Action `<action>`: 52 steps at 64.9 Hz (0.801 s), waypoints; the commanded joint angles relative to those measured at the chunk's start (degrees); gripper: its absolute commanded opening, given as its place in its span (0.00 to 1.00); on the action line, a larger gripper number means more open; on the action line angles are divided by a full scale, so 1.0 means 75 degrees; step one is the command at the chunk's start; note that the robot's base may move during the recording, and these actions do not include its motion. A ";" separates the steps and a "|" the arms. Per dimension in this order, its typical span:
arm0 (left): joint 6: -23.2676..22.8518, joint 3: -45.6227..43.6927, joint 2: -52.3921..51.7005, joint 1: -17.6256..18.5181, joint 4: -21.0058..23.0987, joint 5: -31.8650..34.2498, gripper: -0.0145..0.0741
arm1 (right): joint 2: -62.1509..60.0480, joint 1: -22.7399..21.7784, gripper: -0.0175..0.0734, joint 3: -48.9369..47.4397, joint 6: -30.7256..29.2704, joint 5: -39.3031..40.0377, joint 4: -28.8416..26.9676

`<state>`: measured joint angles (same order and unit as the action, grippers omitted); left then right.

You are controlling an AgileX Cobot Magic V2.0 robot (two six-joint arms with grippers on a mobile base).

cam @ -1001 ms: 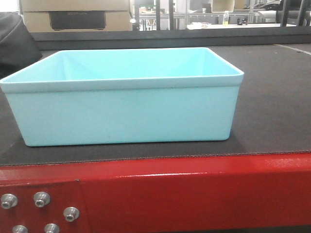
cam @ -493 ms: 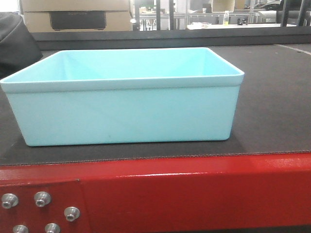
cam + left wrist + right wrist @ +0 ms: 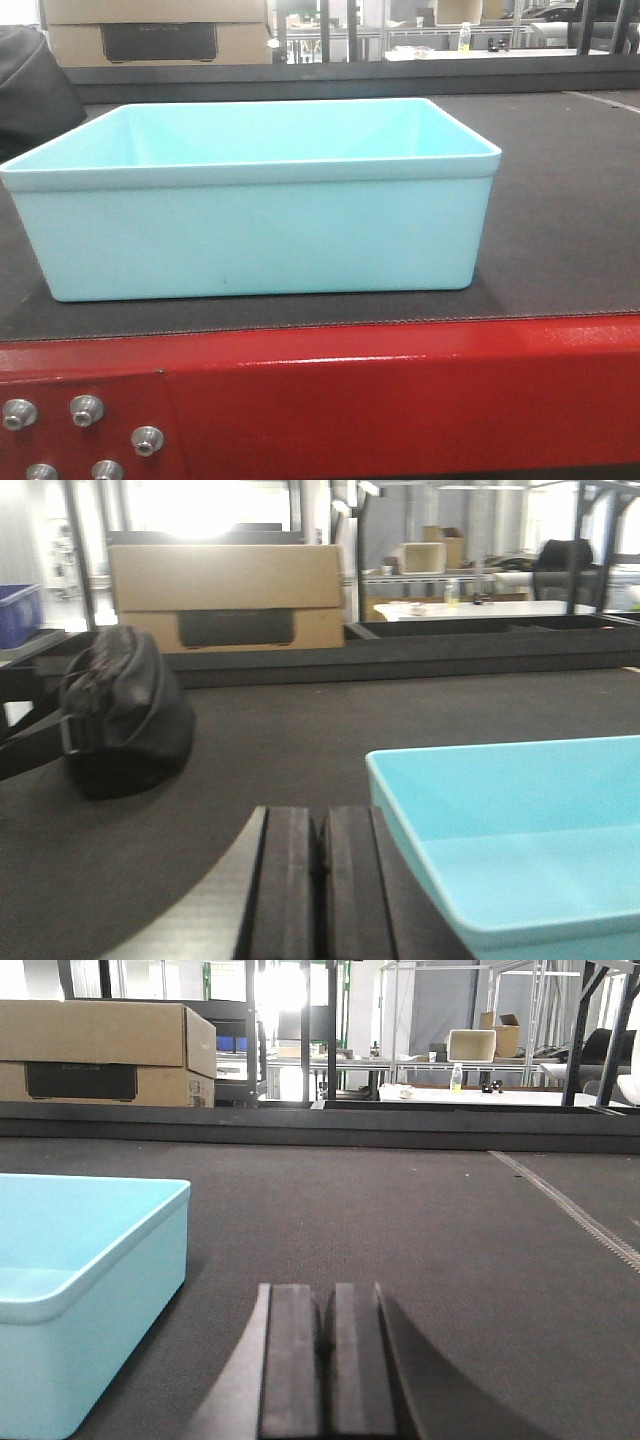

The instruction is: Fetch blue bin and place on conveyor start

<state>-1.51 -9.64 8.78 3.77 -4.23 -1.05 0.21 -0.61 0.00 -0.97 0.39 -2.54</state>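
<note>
Blue bin point(image 3: 255, 235) sits upright on the conveyor start point(image 3: 560, 200), resting flat on the dark belt just behind the red frame point(image 3: 400, 400), whose bolt cluster point(image 3: 85, 440) shows below the bin's left corner. Bin interior appears bare.

Left hand point(image 3: 322, 880): pads pressed together, clenched on nothing, just beside the bin's left wall, not touching it. Right hand point(image 3: 328, 1370): pads likewise pressed together w/ nothing between, near the bin's right wall, clear gap.

Black bag point(image 3: 120, 715) lies on the belt left of the bin, well apart. Cardboard box point(image 3: 228, 598) stands beyond the bin (past the belt's far edge).
</note>
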 commanded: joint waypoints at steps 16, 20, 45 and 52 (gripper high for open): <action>-0.0623 0.1285 -0.1170 -0.0275 -0.0028 0.0574 0.04 | -0.0029 -0.0045 0.01 0.0000 0.0001 0.0176 0.0061; -0.0623 0.1285 -0.1170 -0.0342 -0.0043 0.0374 0.04 | -0.0029 -0.0045 0.01 0.0000 0.0001 0.0176 0.0061; -0.0623 0.1285 -0.1170 -0.0412 -0.0060 0.0379 0.04 | -0.0029 -0.0045 0.01 0.0000 0.0001 0.0176 0.0061; -0.0623 0.1285 -0.1170 -0.0412 -0.0060 0.0379 0.04 | -0.0029 -0.0045 0.01 0.0000 0.0001 0.0176 0.0061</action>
<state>-5.86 0.08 0.33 0.76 -4.47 1.23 0.21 -0.61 -0.02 -0.97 0.39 -2.43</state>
